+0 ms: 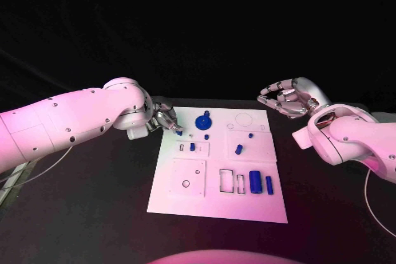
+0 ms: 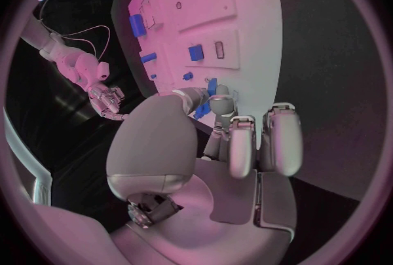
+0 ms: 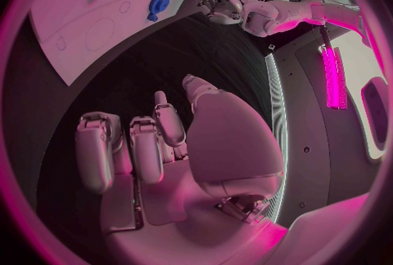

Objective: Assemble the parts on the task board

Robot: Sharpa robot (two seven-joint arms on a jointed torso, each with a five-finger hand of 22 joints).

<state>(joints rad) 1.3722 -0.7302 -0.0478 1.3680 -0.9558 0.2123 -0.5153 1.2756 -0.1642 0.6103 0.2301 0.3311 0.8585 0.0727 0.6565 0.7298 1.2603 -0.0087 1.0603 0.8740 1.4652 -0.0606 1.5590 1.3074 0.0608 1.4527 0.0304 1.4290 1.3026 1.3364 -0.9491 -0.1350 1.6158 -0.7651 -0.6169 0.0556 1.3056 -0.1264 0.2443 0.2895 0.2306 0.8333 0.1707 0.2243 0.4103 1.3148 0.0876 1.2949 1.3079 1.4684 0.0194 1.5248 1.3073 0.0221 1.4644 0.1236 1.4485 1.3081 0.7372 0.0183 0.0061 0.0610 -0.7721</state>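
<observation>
White task board [image 1: 216,205] lay on the black counter [image 1: 99,218]; the left robot hand [image 1: 166,119] pinched a small blue part [image 1: 180,132] at its far-left corner, while the right robot hand [image 1: 285,98] hovered beyond its far-right corner, fingers curled, empty.

Pink-magenta light over all three views, room beyond goes to black. Task board [image 1: 216,204] is the brightest surface in the head view, evenly lit, no blown-out glare; the blue parts read clearly against it. Black table [image 1: 99,218] swallows the light, so almost no cast shadows visible on it. Soft highlights on the left hand [image 1: 165,119] and on the right hand [image 1: 286,98], metal still resolved. Wrist views: heavy fisheye, board edges bend, dark vignette ring round the circle. Palms close to the lens look soft and slightly washed. A bright magenta strip [image 3: 331,75] glows beyond the right hand, the strongest source seen.
</observation>
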